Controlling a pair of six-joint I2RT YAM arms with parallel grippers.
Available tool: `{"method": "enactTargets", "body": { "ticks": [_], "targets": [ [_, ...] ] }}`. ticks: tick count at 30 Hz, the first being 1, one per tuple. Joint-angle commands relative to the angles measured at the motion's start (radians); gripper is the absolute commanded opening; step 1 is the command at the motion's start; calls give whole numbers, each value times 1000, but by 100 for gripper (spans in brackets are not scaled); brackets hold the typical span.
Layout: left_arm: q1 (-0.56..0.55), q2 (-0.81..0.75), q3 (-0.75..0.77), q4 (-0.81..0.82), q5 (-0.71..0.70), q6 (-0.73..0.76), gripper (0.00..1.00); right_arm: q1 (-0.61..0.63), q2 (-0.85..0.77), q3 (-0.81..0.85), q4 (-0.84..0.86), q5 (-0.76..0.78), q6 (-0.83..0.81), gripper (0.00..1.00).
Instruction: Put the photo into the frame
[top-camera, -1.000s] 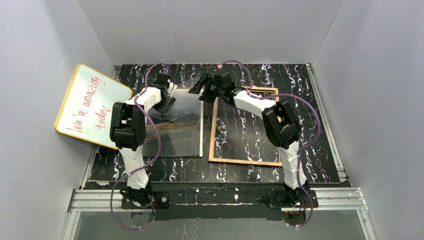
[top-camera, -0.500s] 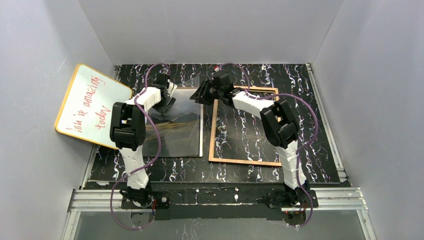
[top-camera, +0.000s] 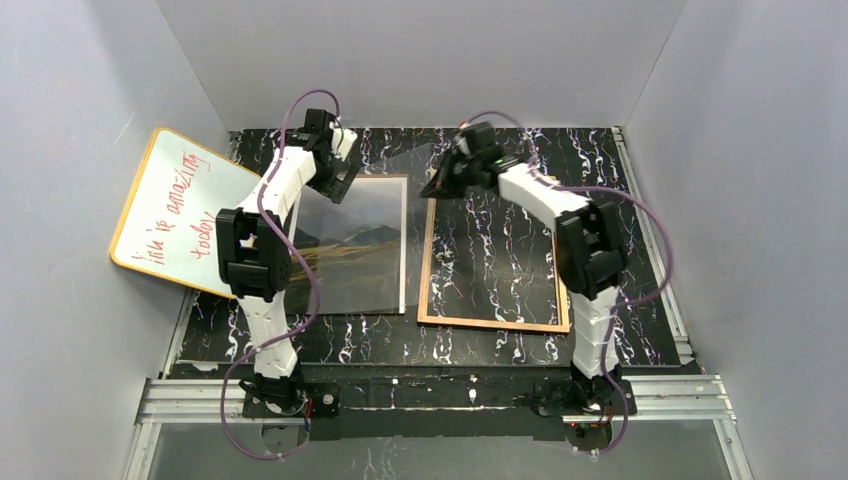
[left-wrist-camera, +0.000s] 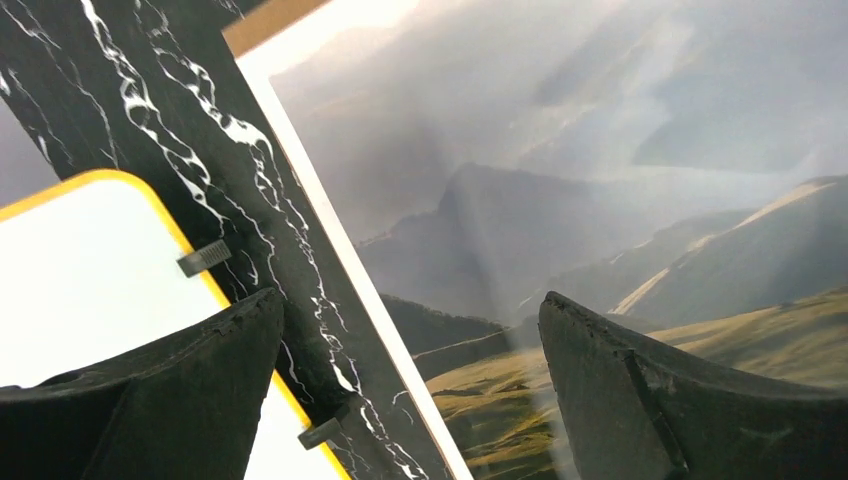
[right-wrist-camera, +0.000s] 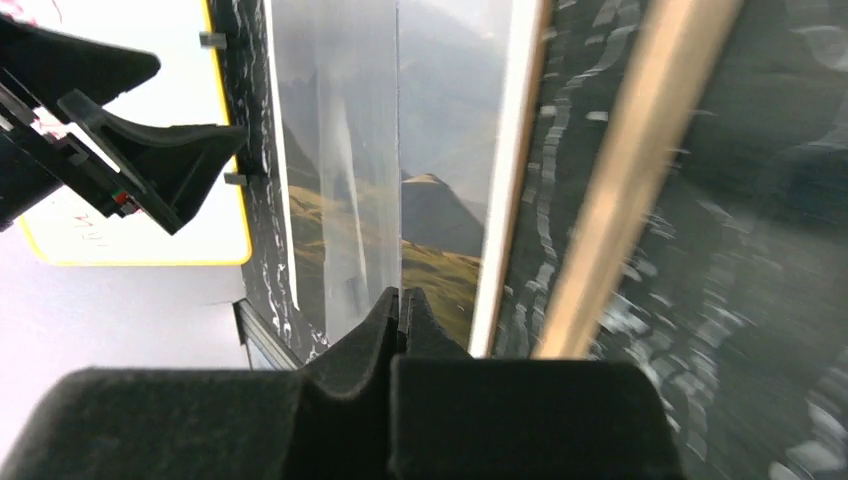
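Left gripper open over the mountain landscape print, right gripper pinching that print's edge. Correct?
No. The right gripper pinches the clear plastic sheet, not the paper mountain landscape print; the right wrist view shows this. The left gripper is open over the print.

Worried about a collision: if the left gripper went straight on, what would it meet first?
Likely the photo, near its white left border, seen just ahead of the open left gripper; depth is unclear.

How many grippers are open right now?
1: the left gripper, jaws apart over the photo's left edge. The right gripper is shut on the clear sheet, near the frame's far-left corner.
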Motion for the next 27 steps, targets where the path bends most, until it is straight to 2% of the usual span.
{"method": "enactTargets", "body": {
  "ticks": [1,6,10,14,15,18,22,27],
  "targets": [
    [-16,-52,64,-118,58,17,98,-157,-209,-21,-310,-42,-184,1],
    [-71,-43,-30,-63,-2,35,98,-265,-352,-171,-502,121,-339,1],
    [-141,-37,-93,-24,-32,29,98,-326,-412,-271,-520,203,-372,1],
    [-214,-42,-145,20,-48,12,98,-347,-405,-270,-553,283,-397,1],
    [-232,-43,-150,25,-45,6,98,-349,-401,-264,-559,304,-400,4],
    [-274,-32,-153,39,-41,-6,98,-356,-393,-273,-554,321,-398,25],
    [-311,-11,-164,50,-58,-13,98,-375,-417,-360,-475,254,-357,58],
    [-334,-22,-205,76,-71,-10,98,-404,-440,-413,-480,267,-339,81]
  ]
}}
